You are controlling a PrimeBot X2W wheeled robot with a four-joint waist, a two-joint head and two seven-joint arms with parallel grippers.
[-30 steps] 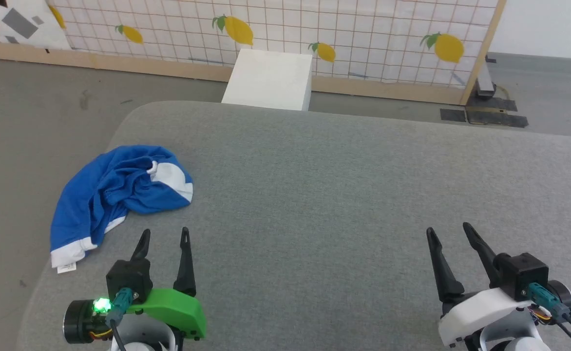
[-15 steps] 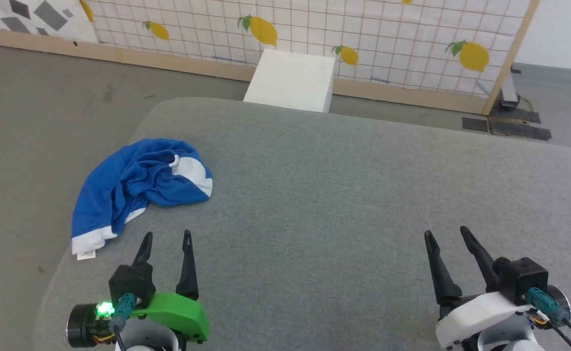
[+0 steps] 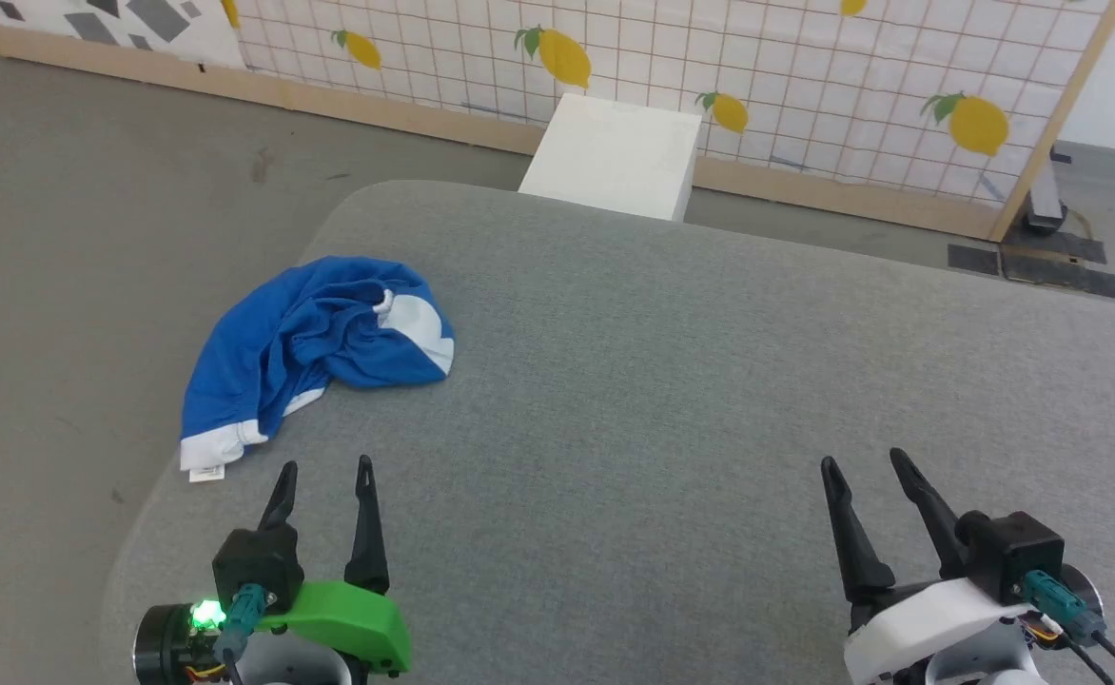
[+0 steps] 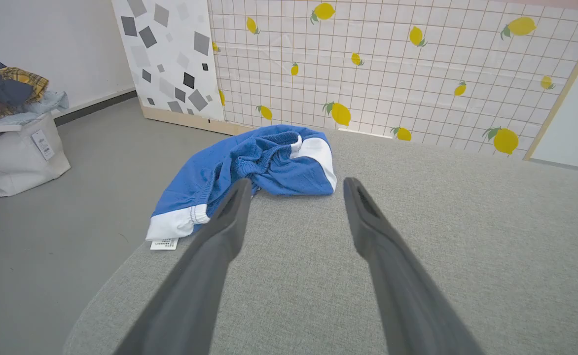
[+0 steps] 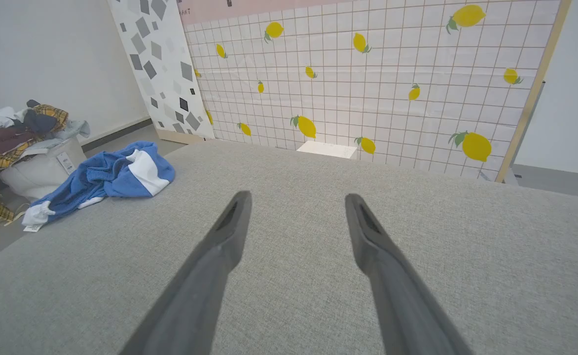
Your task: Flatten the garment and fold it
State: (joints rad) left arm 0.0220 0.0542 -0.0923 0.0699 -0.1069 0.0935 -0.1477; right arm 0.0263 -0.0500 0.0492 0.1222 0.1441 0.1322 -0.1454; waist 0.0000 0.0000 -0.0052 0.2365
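Both the left gripper (image 3: 326, 464) and right gripper (image 3: 862, 459) stay wide open, empty. Head camera just swung left toward the crumpled garment (image 3: 301, 342) on the table's (image 3: 672, 381) left edge, so flattening hasn't started yet.

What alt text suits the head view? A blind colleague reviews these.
A crumpled blue garment with white trim lies near the left edge of a grey fabric surface. The left gripper and right gripper sit open at the bottom, apart from it; a lemon-print screen stands behind.
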